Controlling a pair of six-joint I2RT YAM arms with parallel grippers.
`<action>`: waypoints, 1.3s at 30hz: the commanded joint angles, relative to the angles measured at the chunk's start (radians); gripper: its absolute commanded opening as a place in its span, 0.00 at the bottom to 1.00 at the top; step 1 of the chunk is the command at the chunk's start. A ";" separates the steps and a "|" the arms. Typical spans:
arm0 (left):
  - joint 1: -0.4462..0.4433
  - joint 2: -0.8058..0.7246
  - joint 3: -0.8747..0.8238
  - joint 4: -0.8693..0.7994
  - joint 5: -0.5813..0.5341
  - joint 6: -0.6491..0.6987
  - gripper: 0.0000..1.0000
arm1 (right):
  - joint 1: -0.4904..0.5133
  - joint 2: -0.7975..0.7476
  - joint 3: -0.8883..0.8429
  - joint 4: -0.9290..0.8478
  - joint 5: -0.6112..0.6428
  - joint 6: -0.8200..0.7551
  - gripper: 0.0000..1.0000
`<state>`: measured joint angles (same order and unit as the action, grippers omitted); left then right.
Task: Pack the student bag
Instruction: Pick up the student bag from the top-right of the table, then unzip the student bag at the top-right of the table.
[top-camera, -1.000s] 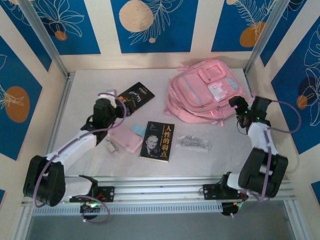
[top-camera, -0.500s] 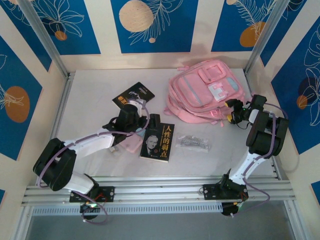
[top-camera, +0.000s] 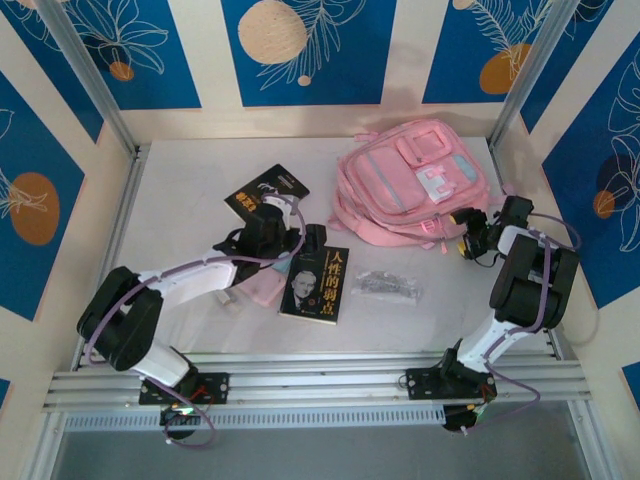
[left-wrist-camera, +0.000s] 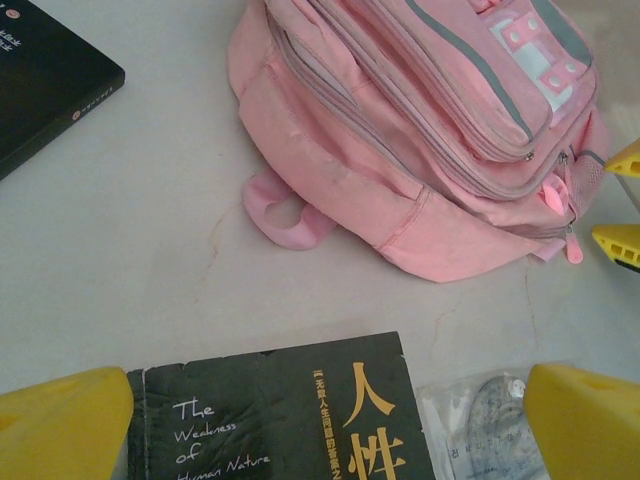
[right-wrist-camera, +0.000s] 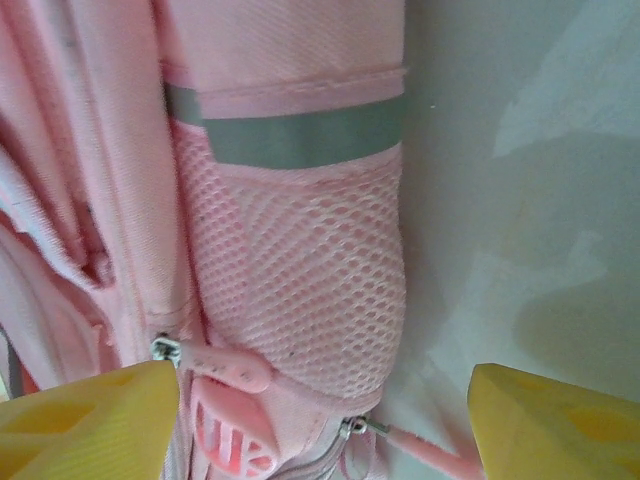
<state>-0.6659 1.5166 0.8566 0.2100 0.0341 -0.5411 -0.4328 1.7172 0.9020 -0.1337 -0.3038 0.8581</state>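
Your left hand (top-camera: 310, 240) has swung over the book (top-camera: 318, 285) and your right hand (top-camera: 464, 230) has come up beside the student bag (top-camera: 415, 180) at the upper right, both open and empty, so next you likely must unzip it.

I see student bag (top-camera: 412, 182) (left-wrist-camera: 430, 130) (right-wrist-camera: 300, 260): large pink backpack, grey-blue trim, lying flat front-up at table's far right, zippers closed, mesh side pocket.
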 joint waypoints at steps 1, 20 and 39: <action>-0.006 0.008 0.030 -0.010 0.019 0.004 1.00 | -0.001 0.067 0.009 0.047 -0.045 0.021 0.76; -0.105 0.193 0.147 0.189 0.342 0.050 0.94 | 0.252 -0.123 0.035 0.108 -0.064 0.130 0.00; -0.193 0.504 0.420 0.281 0.198 0.162 0.64 | 0.554 -0.192 0.022 0.118 0.185 0.520 0.00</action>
<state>-0.8532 1.9911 1.2369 0.4355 0.2718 -0.4660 0.1020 1.5570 0.9329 -0.0597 -0.0803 1.3128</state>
